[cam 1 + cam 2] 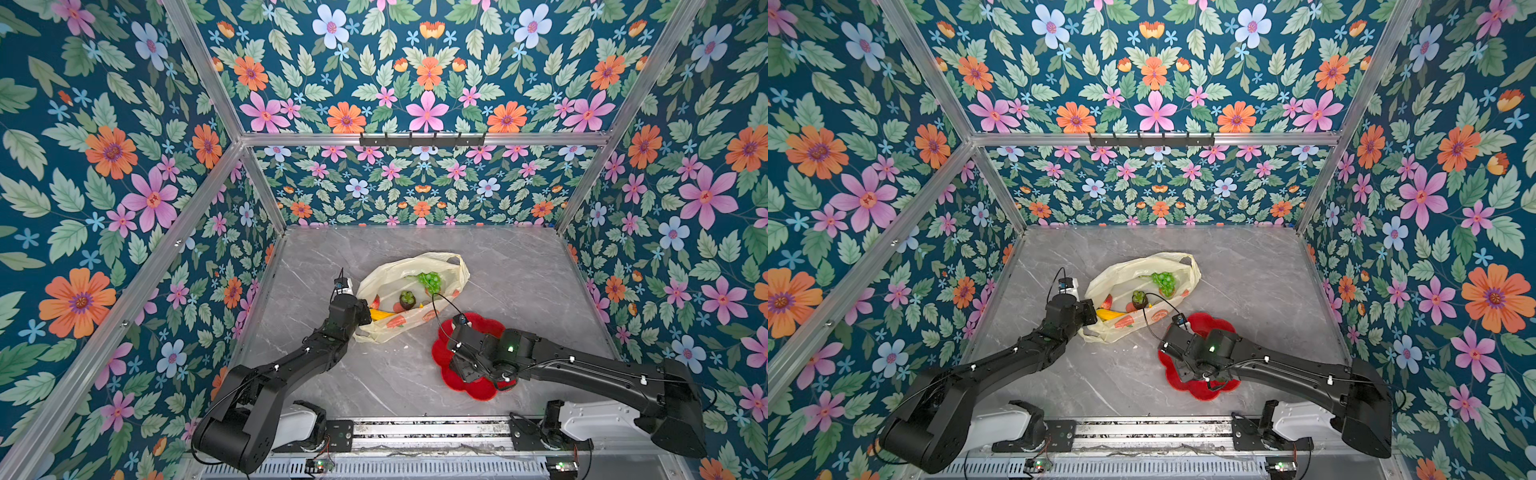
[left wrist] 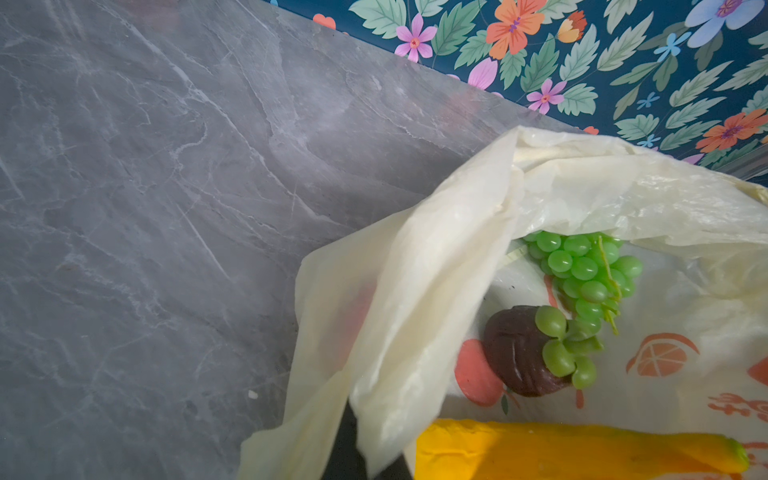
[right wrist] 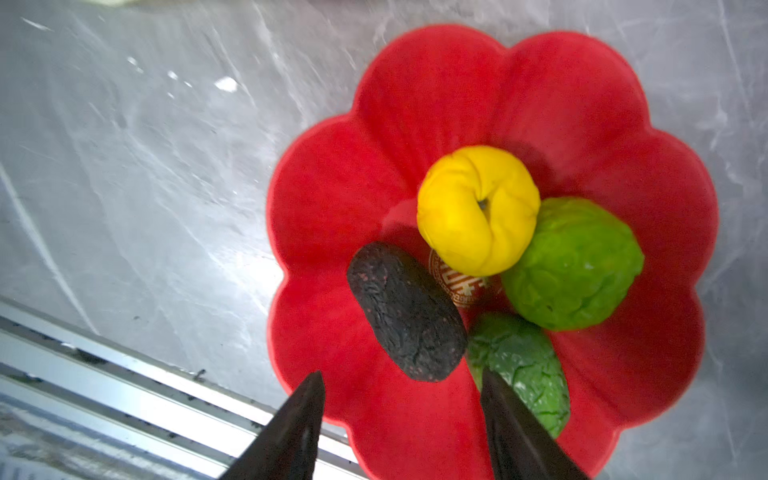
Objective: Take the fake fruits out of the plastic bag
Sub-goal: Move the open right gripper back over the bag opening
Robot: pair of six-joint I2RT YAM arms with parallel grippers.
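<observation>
1. Dark pointed fingers (image 3: 291,428) of the right hand (image 3: 401,372) stand moderately apart with nothing between them, poised over a red flower-shaped plastic plate (image 3: 457,104).
2. On that plate, a yellow round toy lemon (image 3: 478,208), two green bumpy toy fruits (image 3: 573,262) and a dark wrinkled oval toy fruit (image 3: 405,311) lie bunched together.
3. Across the grey marble-patterned table (image 1: 519,270), the left hand (image 1: 365,316) is pinched shut on the near-left rim of the thin pale-yellow plastic bag (image 1: 386,274), holding its mouth open.
4. Inside the bag, a green toy grape bunch (image 2: 582,270) lies deepest. A dark brown round toy fruit with a green top (image 2: 515,353) sits mid-way. A yellow toy banana (image 2: 561,453) lies at the mouth, just beside the left hand.
5. The left hand is nearer these fruits but busy with the rim, so the free right hand seems the one to fetch.
6. From the right hand, the bag lies beyond the plate, farther back and leftward.
7. The banana's long axis runs across the mouth toward the right arm's side, so a grip should probably close across its width.
</observation>
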